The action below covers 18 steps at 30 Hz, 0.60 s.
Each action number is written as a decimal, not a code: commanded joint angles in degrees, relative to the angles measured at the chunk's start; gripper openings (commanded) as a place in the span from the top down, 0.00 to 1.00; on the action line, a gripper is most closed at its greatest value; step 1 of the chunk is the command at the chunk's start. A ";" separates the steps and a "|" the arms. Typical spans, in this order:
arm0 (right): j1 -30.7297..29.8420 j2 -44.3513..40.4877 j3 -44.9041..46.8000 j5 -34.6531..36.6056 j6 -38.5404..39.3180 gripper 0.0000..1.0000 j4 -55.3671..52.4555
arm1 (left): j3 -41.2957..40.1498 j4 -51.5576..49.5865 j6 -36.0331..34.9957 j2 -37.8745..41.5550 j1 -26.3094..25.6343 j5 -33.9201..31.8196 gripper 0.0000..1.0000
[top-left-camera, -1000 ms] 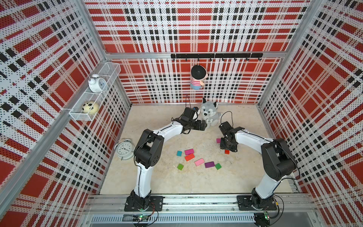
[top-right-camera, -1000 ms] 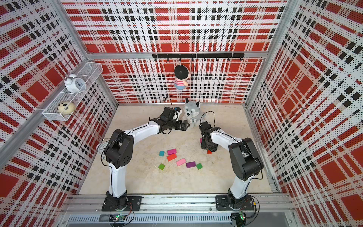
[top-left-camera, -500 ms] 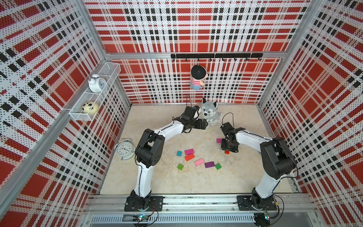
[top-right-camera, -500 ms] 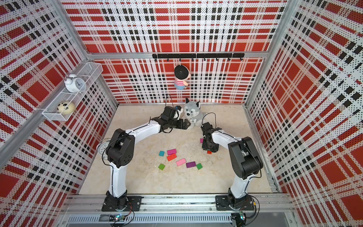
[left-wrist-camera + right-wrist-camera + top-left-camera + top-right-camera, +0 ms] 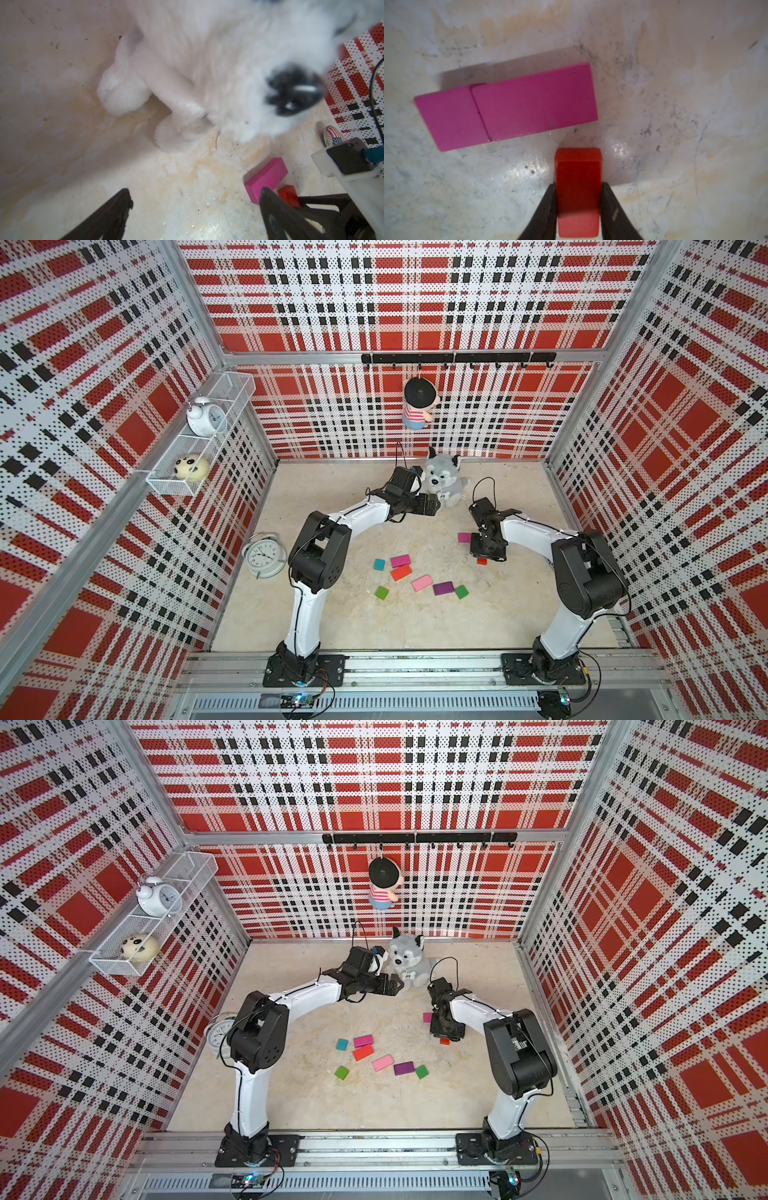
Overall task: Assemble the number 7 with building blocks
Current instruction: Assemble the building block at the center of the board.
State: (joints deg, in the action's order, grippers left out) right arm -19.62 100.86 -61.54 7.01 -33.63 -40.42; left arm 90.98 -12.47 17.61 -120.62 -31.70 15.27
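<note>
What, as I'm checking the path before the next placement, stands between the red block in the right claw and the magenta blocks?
Nothing visible does. The right claw is shut on the red block, and only bare tabletop separates it from the two abutting magenta blocks in the right wrist view.

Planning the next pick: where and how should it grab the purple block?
Come straight down and pinch the purple block across its long sides. It lies flat; the pink block and a green square crowd its short ends, while the long sides look free.
</note>
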 commanded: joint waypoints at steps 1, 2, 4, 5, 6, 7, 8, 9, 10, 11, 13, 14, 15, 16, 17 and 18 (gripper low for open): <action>0.80 1.63 -1.18 2.13 3.60 0.69 -0.52 | 2.01 0.34 -0.25 -1.18 -0.29 0.82 0.02; 0.94 1.86 -1.43 2.07 3.97 0.69 -0.61 | 2.16 0.34 -0.27 -1.19 -0.34 0.90 0.02; 1.15 2.14 -1.81 1.96 4.65 0.69 -0.55 | 2.22 0.34 -0.15 -1.29 -0.29 0.90 0.02; 1.20 2.30 -2.04 1.79 4.99 0.69 -0.46 | 2.23 0.34 -0.19 -1.29 -0.29 0.90 0.02; 1.24 2.41 -2.26 1.63 5.30 0.69 -0.36 | 2.25 0.34 -0.20 -1.26 -0.36 0.90 0.02; 1.22 2.54 -2.42 1.54 5.56 0.69 -0.36 | 2.25 0.36 -0.20 -1.29 -0.37 0.89 0.02; 1.22 2.74 -2.59 1.41 5.87 0.69 -0.36 | 2.18 0.34 -0.18 -1.24 -0.38 0.82 0.02; 1.23 2.88 -2.84 1.43 6.23 0.69 -0.51 | 2.09 0.34 -0.20 -1.29 -0.38 0.75 0.02; 1.23 3.08 -2.88 1.52 6.49 0.69 -0.62 | 2.12 0.34 -0.14 -1.29 -0.38 0.72 0.02; 1.25 3.20 -2.97 1.54 6.75 0.69 -0.71 | 2.07 0.34 -0.16 -1.29 -0.39 0.73 0.02; 1.34 3.46 -3.06 1.70 7.16 0.69 -0.80 | 2.01 0.34 -0.14 -1.36 -0.38 0.64 0.02; 1.42 3.55 -3.15 1.61 7.26 0.69 -0.80 | 1.94 0.34 -0.12 -1.37 -0.38 0.63 0.02; 1.42 3.57 -3.24 1.36 7.36 0.69 -0.71 | 2.00 0.34 -0.07 -1.40 -0.41 0.68 0.02; 1.42 3.72 -3.32 1.21 7.37 0.69 -0.66 | 2.01 0.34 -0.03 -1.46 -0.38 0.73 0.02; 1.42 3.81 -3.33 1.22 7.52 0.69 -0.70 | 1.89 0.34 -0.02 -1.46 -0.38 0.65 0.02; 1.42 3.82 -3.33 1.16 7.64 0.69 -0.63 | 1.78 0.34 -0.03 -1.42 -0.38 0.56 0.02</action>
State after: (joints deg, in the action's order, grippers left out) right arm -18.83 103.02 -64.23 7.73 -26.94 -40.80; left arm 91.70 -12.43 17.69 -121.36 -31.70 15.64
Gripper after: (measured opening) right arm 0.338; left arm 0.983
